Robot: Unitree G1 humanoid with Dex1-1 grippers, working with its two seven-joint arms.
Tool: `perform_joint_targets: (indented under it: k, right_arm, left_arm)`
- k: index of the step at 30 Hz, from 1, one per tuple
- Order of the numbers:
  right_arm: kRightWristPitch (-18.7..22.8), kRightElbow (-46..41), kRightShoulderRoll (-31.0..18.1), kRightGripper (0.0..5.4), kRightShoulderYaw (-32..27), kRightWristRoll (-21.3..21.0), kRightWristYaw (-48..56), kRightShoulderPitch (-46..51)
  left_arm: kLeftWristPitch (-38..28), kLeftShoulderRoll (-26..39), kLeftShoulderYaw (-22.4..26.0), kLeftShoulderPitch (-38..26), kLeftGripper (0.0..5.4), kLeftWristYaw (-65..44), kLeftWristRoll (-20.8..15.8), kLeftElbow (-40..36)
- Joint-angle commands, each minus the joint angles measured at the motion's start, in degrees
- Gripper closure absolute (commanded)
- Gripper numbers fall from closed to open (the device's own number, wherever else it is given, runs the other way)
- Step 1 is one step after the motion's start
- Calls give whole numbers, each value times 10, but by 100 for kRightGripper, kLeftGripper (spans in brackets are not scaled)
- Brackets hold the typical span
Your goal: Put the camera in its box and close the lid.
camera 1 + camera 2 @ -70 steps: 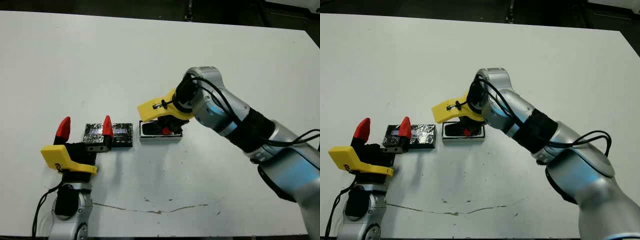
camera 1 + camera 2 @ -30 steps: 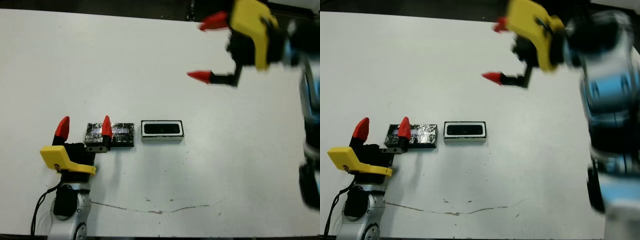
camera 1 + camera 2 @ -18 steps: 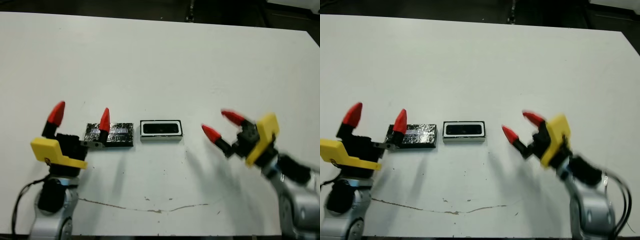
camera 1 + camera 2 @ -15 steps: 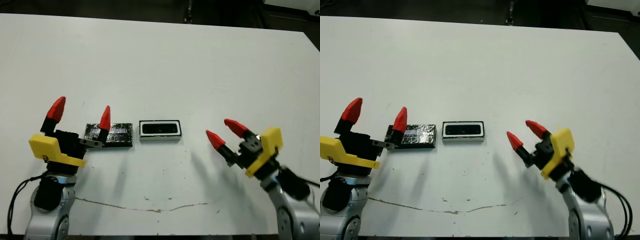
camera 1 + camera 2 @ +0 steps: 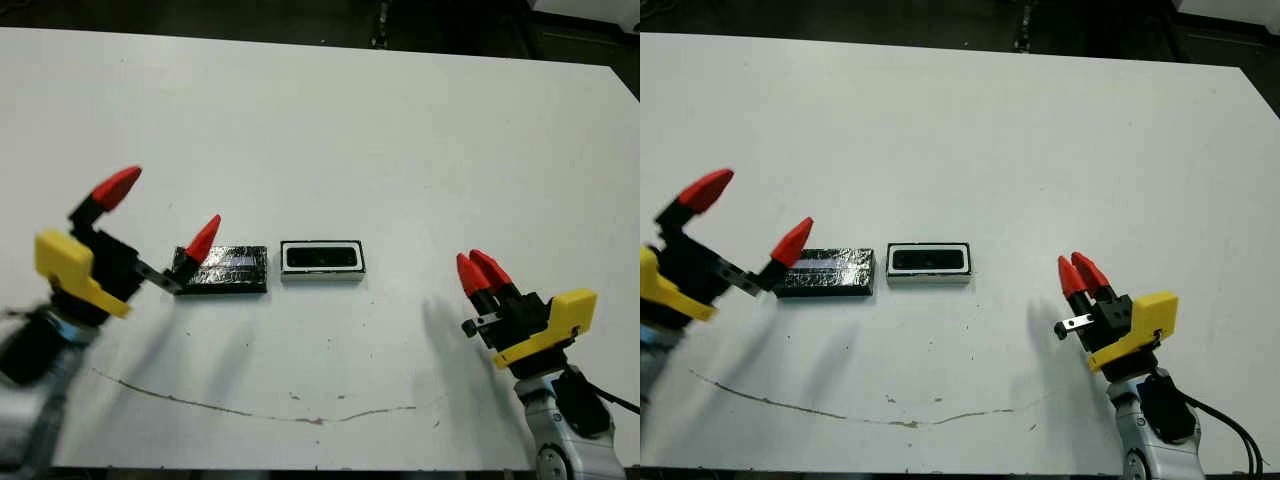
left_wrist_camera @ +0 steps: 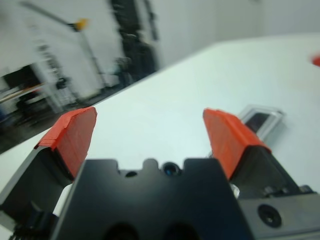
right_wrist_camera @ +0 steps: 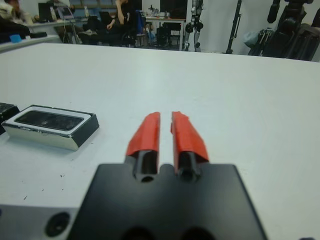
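The white box (image 5: 322, 272) lies mid-table with the slim black camera (image 5: 322, 257) resting inside it; the right wrist view shows the same box (image 7: 75, 140) with the camera (image 7: 50, 120) in it. Just left of the box, the flat black glossy lid (image 5: 225, 270) lies on the table. My left gripper (image 5: 160, 212) hovers open at the lid's left end, one fingertip over that end, nothing between its fingers. My right gripper (image 5: 478, 268) is shut and empty at the front right, well apart from the box.
A thin dark scuff line (image 5: 300, 412) runs along the table's front. The table's far edge (image 5: 320, 40) borders a dark floor. Beyond the table, the right wrist view shows tripods and a seated person (image 7: 125, 25).
My right gripper, which was over the box earlier, has swung away to the front right and shut. My left arm has tilted and risen, still open. The camera lies in the box.
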Motion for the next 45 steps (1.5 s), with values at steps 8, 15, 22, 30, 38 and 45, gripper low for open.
perform_joint_targets:
  k: [8,15,22,30,38,45]
  right_arm:
    - [-6,6,-11,538,7,7,-24,3]
    - [-13,8,-19,538,9,4,-29,4]
    - [-7,8,-23,538,11,0,-40,3]
    - [-5,7,-27,538,16,-4,-47,4]
    - [-2,7,-31,538,19,2,-47,6]
    - [-3,8,-32,538,21,5,-46,7]
  left_arm:
    - [27,152,-121,-292,0,-365,16,264]
    - [-12,90,-191,-393,0,-511,-4,426]
    - [8,77,-234,-384,0,-511,-29,439]
    - [13,67,-249,-359,0,-511,-39,435]
    - [-12,58,-251,-352,0,-511,-11,458]
    - [-71,37,-259,-361,0,-511,51,509]
